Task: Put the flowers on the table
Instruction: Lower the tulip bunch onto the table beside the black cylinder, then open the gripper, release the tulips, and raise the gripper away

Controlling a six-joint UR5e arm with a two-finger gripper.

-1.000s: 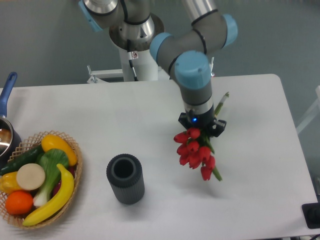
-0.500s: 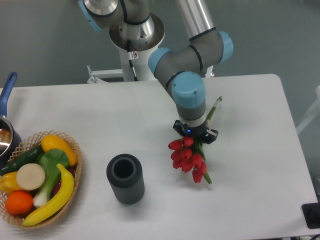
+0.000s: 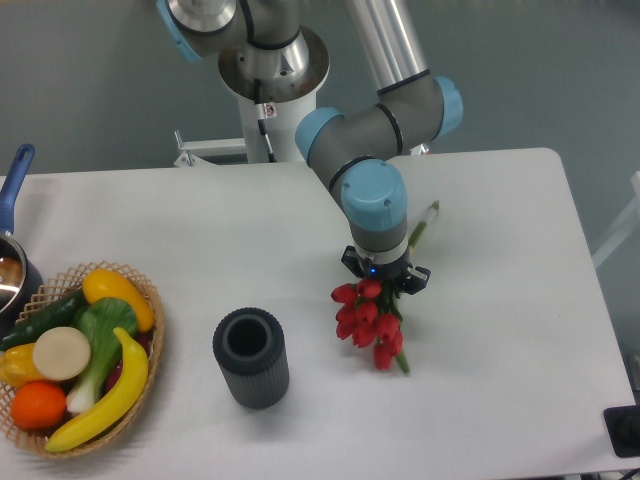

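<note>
Gripper pinched on the flowers at mid-stem, right of the tabletop centre; red heads point toward the front edge, pale stem ends rearward.

Even, soft overhead light fills the scene, bright but without harsh glare. The white desk reads slightly grey-lilac and carries only faint, diffuse shadows, the clearest at about five o'clock of the vase and under the flowers. The frame is mildly soft and grainy throughout, with fine detail smeared.
</note>
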